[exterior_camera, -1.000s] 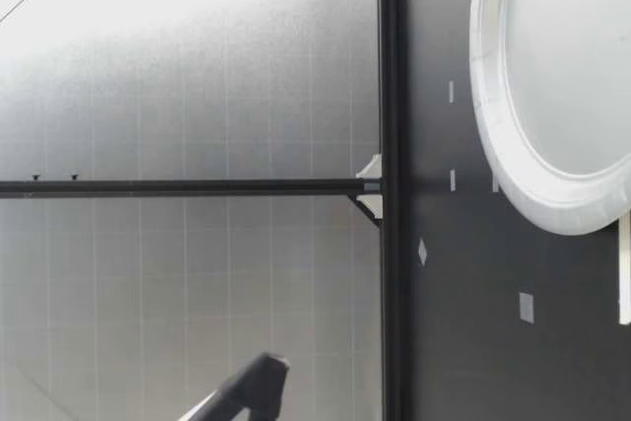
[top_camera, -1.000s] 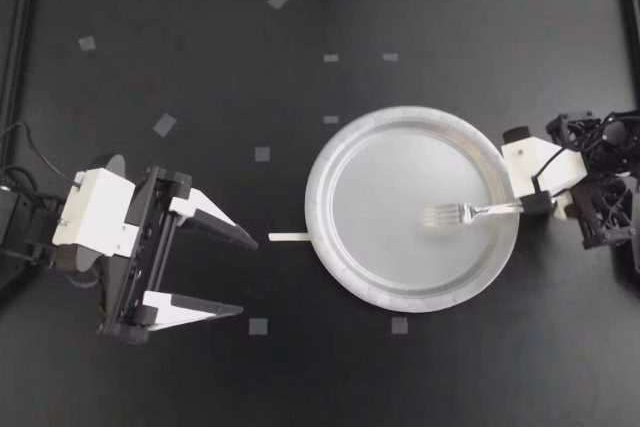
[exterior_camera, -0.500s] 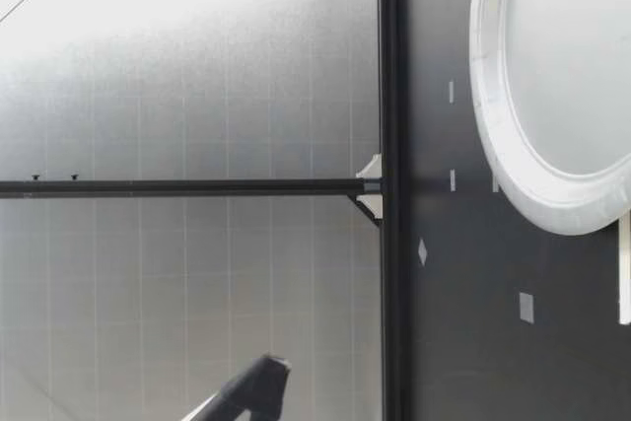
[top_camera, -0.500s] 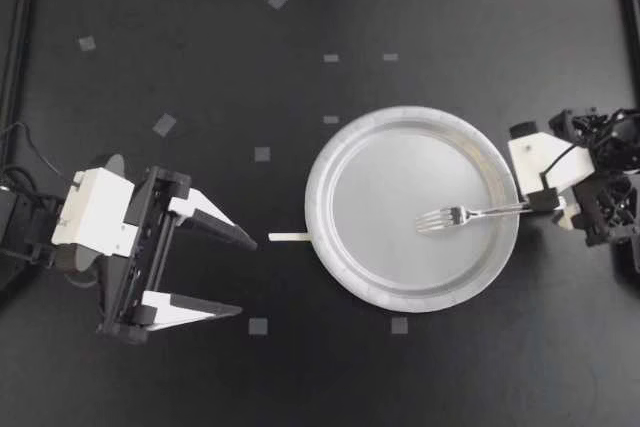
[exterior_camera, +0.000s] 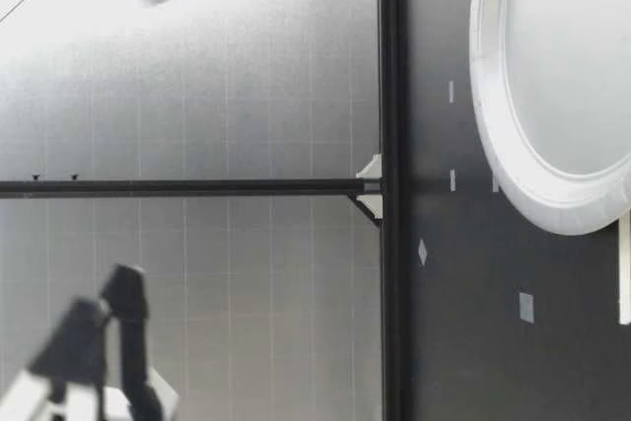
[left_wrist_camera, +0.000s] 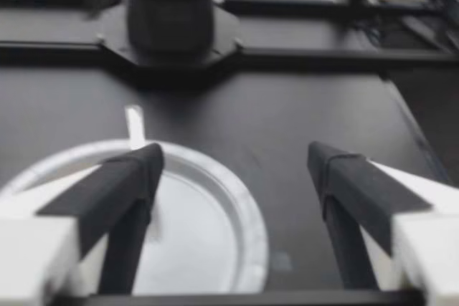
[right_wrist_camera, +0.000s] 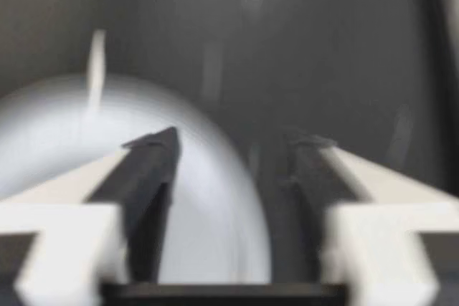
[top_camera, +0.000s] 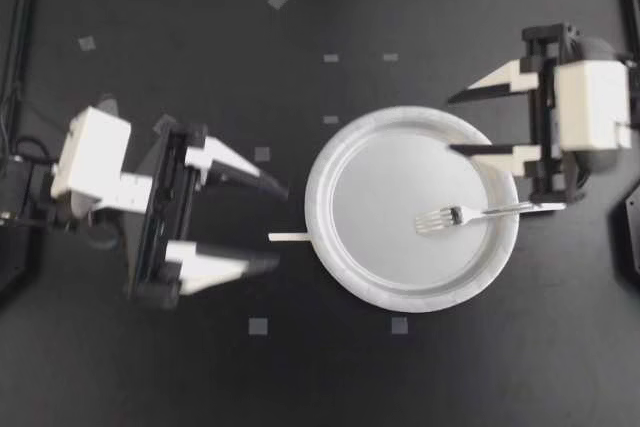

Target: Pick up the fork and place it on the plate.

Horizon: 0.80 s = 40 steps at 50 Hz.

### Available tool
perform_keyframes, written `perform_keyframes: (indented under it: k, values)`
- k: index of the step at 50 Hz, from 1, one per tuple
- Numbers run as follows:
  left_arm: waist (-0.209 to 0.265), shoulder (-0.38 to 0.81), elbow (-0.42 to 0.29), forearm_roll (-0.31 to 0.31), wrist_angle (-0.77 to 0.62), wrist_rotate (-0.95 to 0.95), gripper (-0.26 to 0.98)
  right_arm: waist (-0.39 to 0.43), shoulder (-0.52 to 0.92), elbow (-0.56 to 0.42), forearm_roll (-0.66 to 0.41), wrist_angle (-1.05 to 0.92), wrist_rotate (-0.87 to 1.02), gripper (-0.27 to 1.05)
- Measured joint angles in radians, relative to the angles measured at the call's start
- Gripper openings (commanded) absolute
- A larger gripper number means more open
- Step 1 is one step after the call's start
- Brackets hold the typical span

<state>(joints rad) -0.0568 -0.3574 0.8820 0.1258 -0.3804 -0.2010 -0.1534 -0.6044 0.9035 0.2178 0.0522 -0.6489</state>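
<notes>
Right gripper (top_camera: 451,125) now off fork (top_camera: 470,214).

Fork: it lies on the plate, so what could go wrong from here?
The handle of the fork overhangs the rim of the plate, well below my open right gripper; a careless move back down could clip it and flick the fork off. The plate looks light, so my open left gripper might nudge it if it came down low.
</notes>
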Motion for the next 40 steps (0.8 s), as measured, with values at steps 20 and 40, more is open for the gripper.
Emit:
perform_keyframes:
  k: [20, 40]
  values:
    - [0.02, 0.028, 0.02, 0.003, -0.181, 0.129, -0.03, 0.179, -0.009, 0.225, 0.003, -0.591, 0.031, -0.05]
    - [0.018, 0.083, 0.049, 0.003, -0.181, 0.149, -0.03, 0.184, -0.052, 0.261, 0.002, -0.6, 0.061, -0.05]
